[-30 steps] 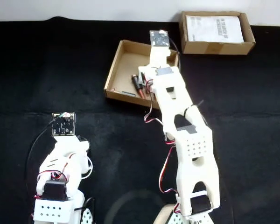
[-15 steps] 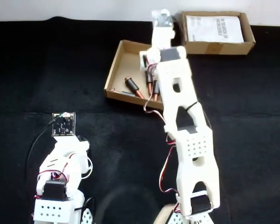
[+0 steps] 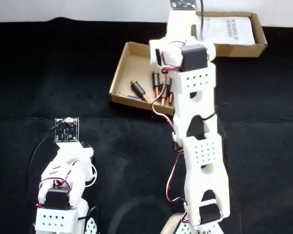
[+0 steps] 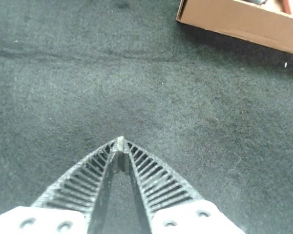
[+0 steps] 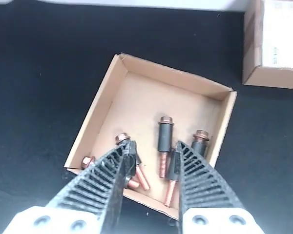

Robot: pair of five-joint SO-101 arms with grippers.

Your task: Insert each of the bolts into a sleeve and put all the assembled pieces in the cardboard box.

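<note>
The open cardboard box [image 3: 119,73] lies at the table's far middle, and the right arm [image 3: 195,92] stands over its right side. Several assembled pieces, copper bolts in dark sleeves, lie on the box floor [image 5: 141,97]. One piece [image 5: 164,139] is in the middle, another [image 5: 199,140] is near the wall, and a third [image 3: 136,89] lies further left. My right gripper [image 5: 154,148] hangs open above them with nothing between its fingers. The left arm [image 3: 67,161] is at the near left. Its gripper [image 4: 120,144] is shut and empty over the black cloth.
A second cardboard box [image 3: 227,31] with a white printed sheet sits at the far right, close to the right arm's wrist. The first box's near corner [image 4: 234,19] shows ahead of the left gripper. Black cloth covers the table.
The right arm has lifted and swung toward the table's far edge, uncovering the assembled pieces in the box. The left arm has kept still.
</note>
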